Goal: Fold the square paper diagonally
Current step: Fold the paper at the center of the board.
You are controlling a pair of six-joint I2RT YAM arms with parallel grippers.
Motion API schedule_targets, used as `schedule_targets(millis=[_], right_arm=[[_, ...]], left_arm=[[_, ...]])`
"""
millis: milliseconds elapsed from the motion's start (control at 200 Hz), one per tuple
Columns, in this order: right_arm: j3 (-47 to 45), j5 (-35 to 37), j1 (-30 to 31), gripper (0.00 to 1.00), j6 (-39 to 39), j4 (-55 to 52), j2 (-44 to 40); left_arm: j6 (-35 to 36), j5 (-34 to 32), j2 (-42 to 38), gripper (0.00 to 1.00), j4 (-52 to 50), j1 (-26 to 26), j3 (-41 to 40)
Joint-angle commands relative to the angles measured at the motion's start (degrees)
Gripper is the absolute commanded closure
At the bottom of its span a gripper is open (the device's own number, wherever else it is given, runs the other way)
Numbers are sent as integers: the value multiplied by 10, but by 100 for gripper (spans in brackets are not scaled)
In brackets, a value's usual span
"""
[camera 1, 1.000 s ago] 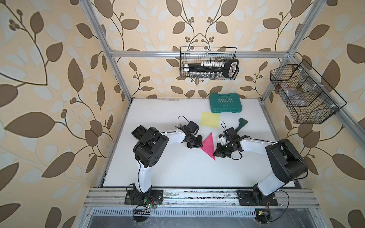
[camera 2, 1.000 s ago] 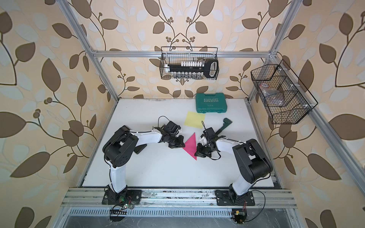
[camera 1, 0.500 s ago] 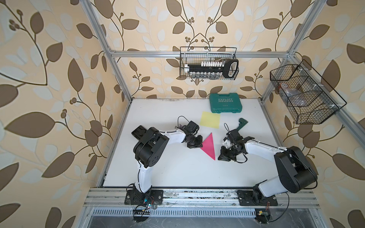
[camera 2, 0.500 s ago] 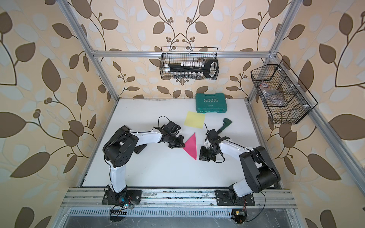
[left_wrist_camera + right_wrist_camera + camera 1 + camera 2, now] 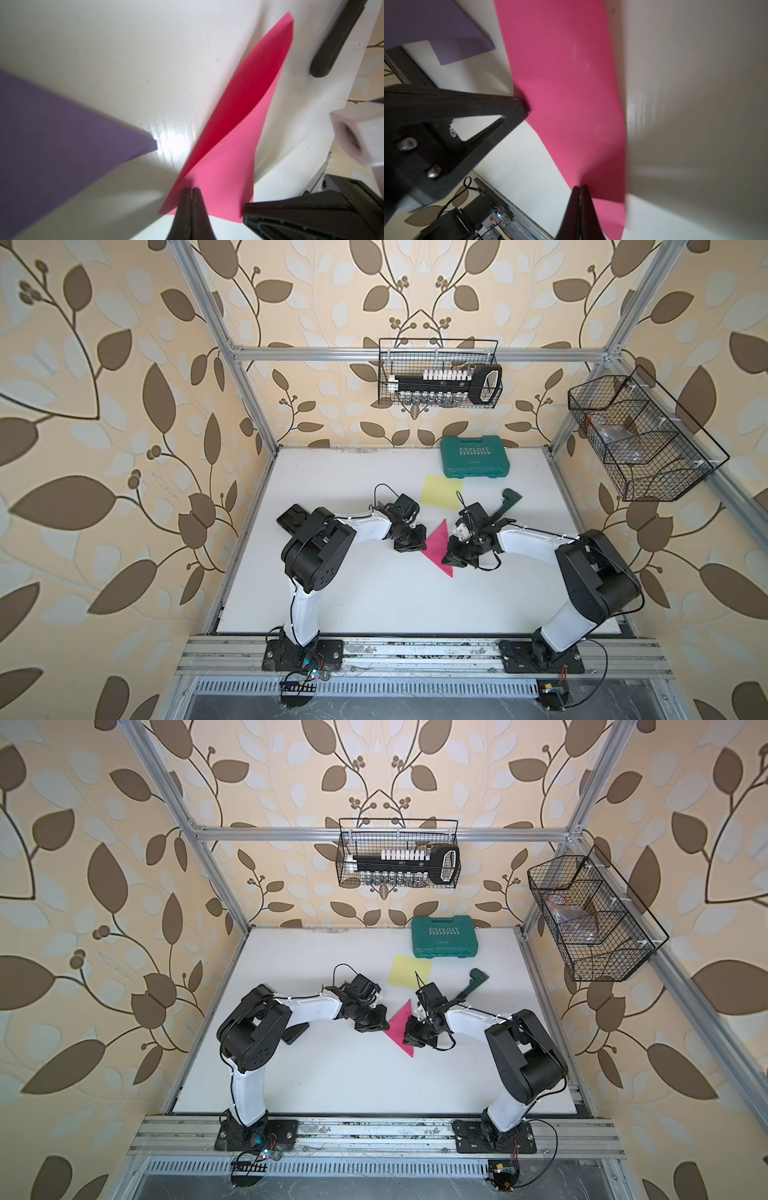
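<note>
Change since the earlier frame: left gripper (image 5: 420, 545) unmoved; right gripper (image 5: 448, 559) has shifted left, back onto the pink paper (image 5: 436, 547).

Left gripper closed, empty, tips pressing the paper's left corner. The paper lies near the middle of the table (image 5: 374, 597), already folded into 1 triangle. Its upper layer bows up in the left wrist view. Right gripper closed, empty, tips on the right edge.

Judged remaining: flattening the crease.
</note>
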Motion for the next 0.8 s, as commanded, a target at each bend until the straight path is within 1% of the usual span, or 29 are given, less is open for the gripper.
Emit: schedule_targets(millis=[0,395,795], right_arm=[[-2,-9,7,100,12,9,9],[-76,25,5,100,2,-21,-20],[-124,28,-36,100,-22,-38,-54]], left_arm=[[2,-59,35,100,-71,5,-15],[2,-60,35,100,-66,4,-22],[2,-60,43,100,-64,6,-19]])
